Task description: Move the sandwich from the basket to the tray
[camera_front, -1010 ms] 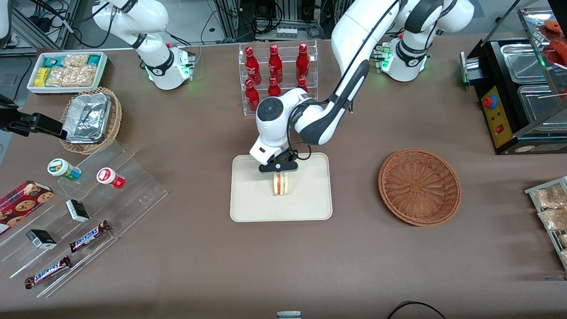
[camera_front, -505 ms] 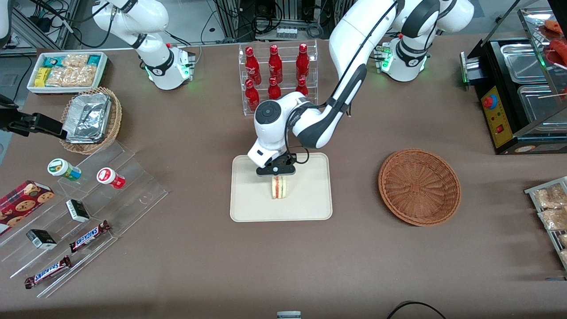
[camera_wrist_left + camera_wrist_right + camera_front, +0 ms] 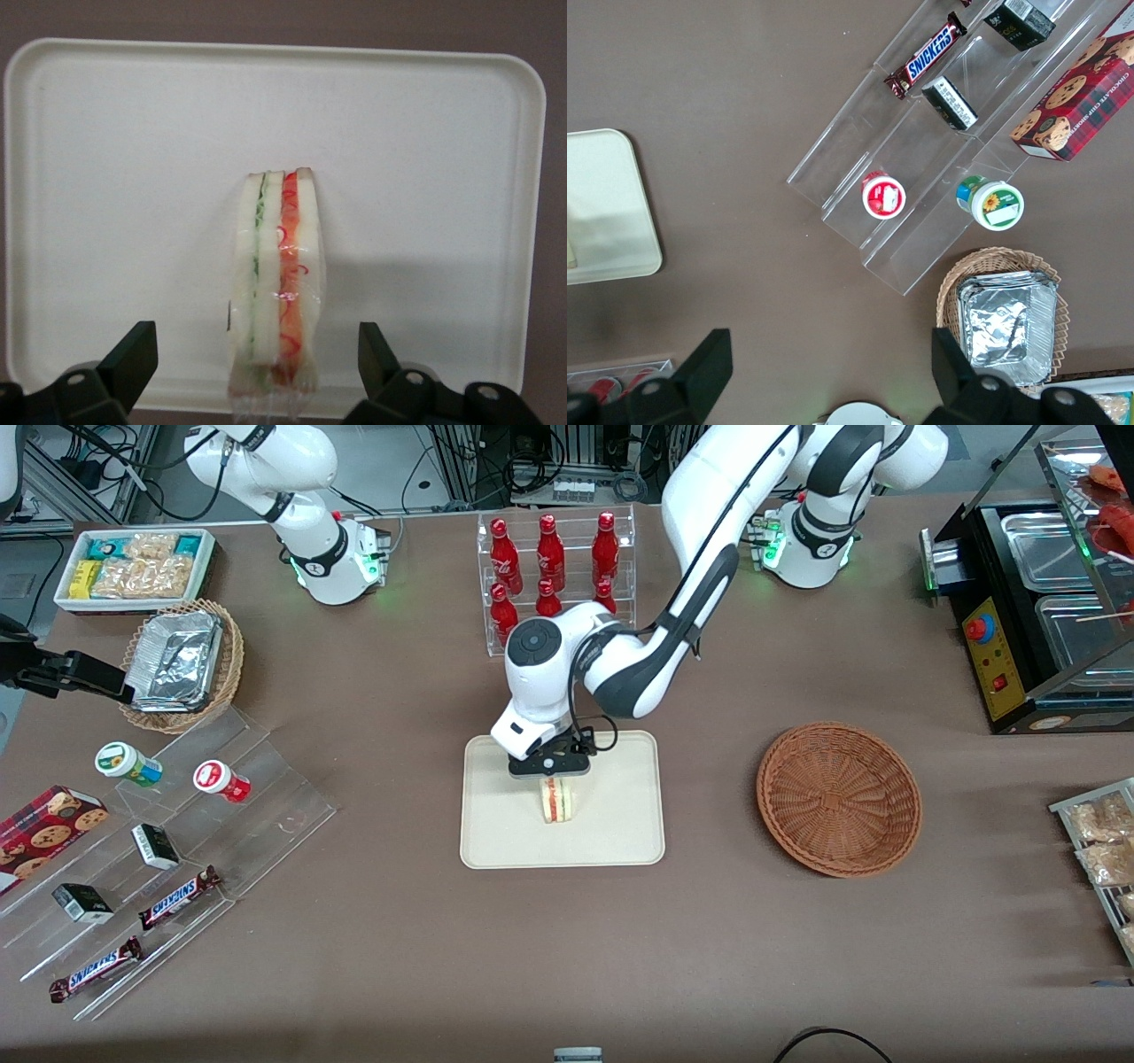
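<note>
Sandwich (image 3: 276, 283) on tray (image 3: 106, 177), untouched between spread claw (image 3: 257, 372) fingers.

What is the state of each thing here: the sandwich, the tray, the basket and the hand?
sandwich: standing on its edge on the tray, filling layers showing, no finger touching it.
tray: flat on the table, holding only the sandwich.
basket: empty, upright, toward the working arm's end of the table.
hand: open, above the sandwich, one finger on each side of it.
</note>
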Available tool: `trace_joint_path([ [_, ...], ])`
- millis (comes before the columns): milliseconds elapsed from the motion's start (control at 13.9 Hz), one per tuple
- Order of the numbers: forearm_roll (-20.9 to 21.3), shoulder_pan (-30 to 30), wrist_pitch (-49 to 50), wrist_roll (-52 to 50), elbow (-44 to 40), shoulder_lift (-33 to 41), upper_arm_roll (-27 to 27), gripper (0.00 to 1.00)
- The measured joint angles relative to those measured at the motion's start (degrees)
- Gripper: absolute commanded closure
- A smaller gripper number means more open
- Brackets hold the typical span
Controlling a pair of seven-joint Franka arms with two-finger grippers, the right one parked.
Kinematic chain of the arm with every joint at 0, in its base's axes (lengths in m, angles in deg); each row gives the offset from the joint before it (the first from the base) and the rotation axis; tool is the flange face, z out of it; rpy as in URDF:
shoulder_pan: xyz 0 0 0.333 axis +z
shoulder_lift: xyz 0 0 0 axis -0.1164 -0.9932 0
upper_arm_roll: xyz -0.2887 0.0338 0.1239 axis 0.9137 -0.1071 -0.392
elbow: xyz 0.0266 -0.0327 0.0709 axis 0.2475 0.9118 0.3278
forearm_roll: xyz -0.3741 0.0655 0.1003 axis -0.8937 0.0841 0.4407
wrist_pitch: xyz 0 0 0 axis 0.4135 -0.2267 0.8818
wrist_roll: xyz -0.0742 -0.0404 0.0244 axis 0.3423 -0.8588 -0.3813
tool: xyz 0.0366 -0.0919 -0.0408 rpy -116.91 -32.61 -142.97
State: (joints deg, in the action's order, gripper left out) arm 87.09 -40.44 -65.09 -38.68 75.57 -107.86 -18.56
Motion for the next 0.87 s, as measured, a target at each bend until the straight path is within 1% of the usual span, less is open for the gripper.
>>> trace_joint_path([
  [144, -0.6, 1.2, 7.0, -0.1, -0.5, 5.1, -0.4, 0.0],
  [505, -1.0, 7.8, 24.7, 2.6, 0.0, 18.9, -0.7, 0.0],
  [649, -1.7, 10.6, 31.6, 7.8, 1.0, 24.7, -0.8, 0.0],
  [866, -3.3, 17.1, 37.4, 17.6, 3.0, 31.5, -1.1, 0.0],
])
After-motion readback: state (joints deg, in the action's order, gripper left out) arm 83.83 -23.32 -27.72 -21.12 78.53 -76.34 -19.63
